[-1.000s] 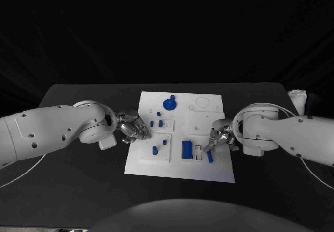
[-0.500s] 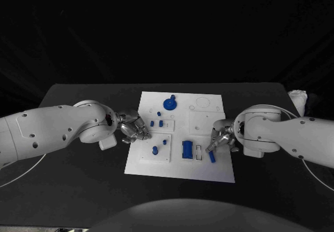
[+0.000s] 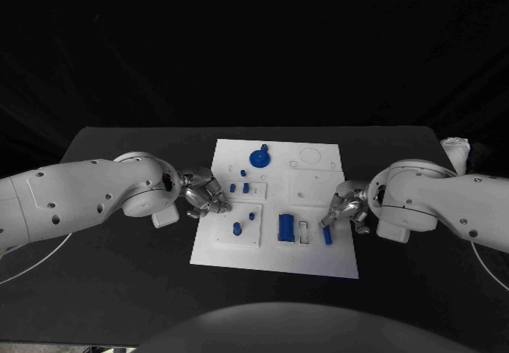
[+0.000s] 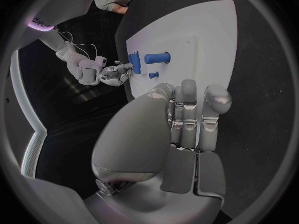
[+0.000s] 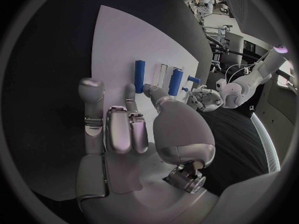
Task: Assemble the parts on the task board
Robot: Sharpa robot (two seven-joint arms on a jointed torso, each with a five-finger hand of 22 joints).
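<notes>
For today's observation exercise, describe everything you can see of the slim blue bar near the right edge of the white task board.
The slim blue bar is a short, narrow, straight piece, plain matte blue, looking like plastic. It is held by the right hand over the task board near its right edge, lengthwise along the board, beside an open slot and the thicker blue cylinder. The right hand is just above it; the right wrist view shows the bar reaching out beyond the fingertips, its near end gripped.

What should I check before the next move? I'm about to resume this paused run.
1. Board lies flat: ok.
2. Bar lies on the board beside the slot: no, it is in the right hand.
3. Right robot hand grips the bar: ok.
4. Left robot hand holds nothing: ok.
5. Cylinder lies clear of the slot: ok.
</notes>
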